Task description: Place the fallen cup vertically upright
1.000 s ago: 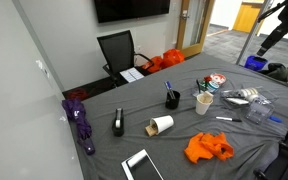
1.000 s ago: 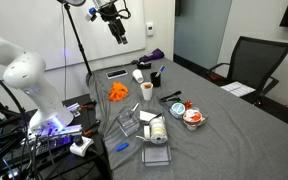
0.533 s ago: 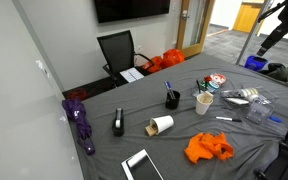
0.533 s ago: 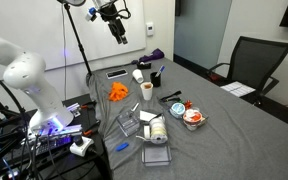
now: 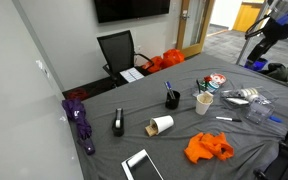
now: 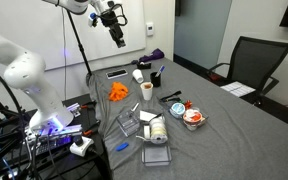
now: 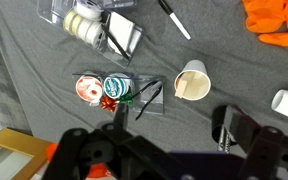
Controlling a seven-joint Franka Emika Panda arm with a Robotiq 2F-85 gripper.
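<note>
White fallen cup (image 5: 161,125) unmoved, on side; gripper (image 6: 117,38) shifted slightly, high above table (image 6: 224,125); open.

I can read no text, label, brand or number on anything in my views.

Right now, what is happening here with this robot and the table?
The robot's gripper hangs high above the table, open and holding nothing. The white paper cup lies on its side near a black pen holder, and nothing touches it. Setting it upright has not yet begun.
</note>
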